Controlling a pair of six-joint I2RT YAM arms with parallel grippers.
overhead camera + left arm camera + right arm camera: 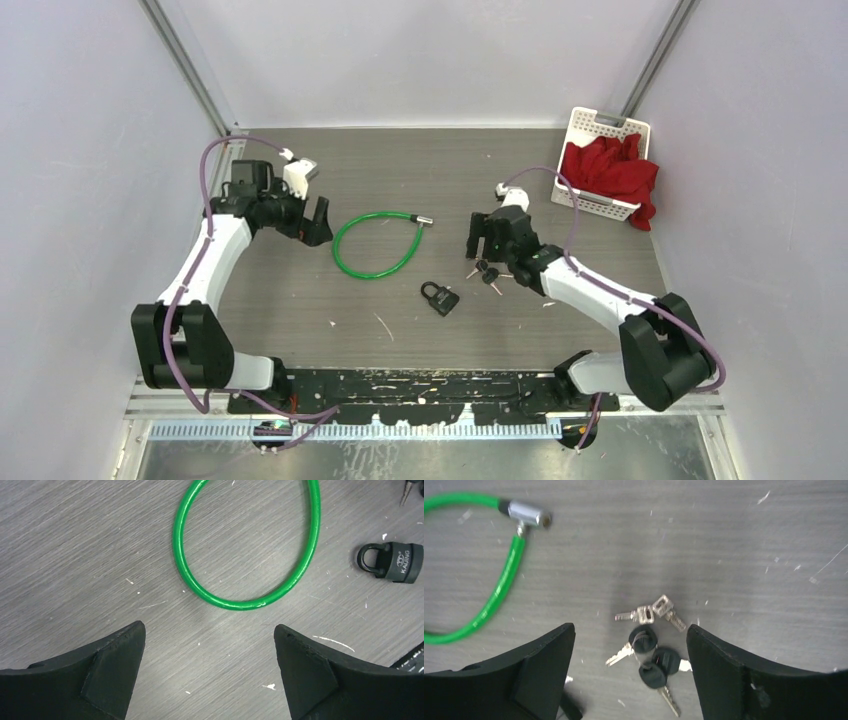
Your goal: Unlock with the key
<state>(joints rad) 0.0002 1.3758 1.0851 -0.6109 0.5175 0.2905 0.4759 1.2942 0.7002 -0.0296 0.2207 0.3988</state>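
A small black padlock lies on the table in the middle, shackle closed; it also shows at the right edge of the left wrist view. A bunch of keys with black heads lies to its right; in the right wrist view the keys lie on the table between the fingers. My right gripper is open, low over the keys, not touching them. My left gripper is open and empty, just left of the green cable lock.
The green cable loop has a metal lock head at its far right end. A white basket with a red cloth stands at the back right. White specks dot the table.
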